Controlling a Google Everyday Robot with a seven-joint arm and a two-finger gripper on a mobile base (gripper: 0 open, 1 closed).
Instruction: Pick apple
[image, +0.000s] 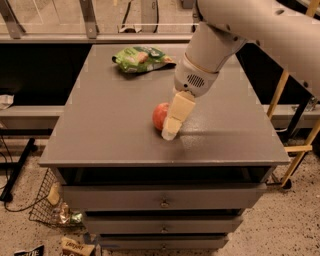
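The apple (159, 115), round and red-orange, sits on the grey cabinet top (110, 125) a little right of its middle. My gripper (169, 131) comes down from the upper right on the white arm (210, 55). Its cream tip is right against the apple's right side, a little above the cabinet top, and it covers part of the apple. The apple rests on the surface.
A green snack bag (142, 58) lies at the back of the cabinet top. Drawers (162, 202) run below the front edge. A wire basket (50, 205) and packets lie on the floor at the left. Wooden legs (292, 150) stand at the right.
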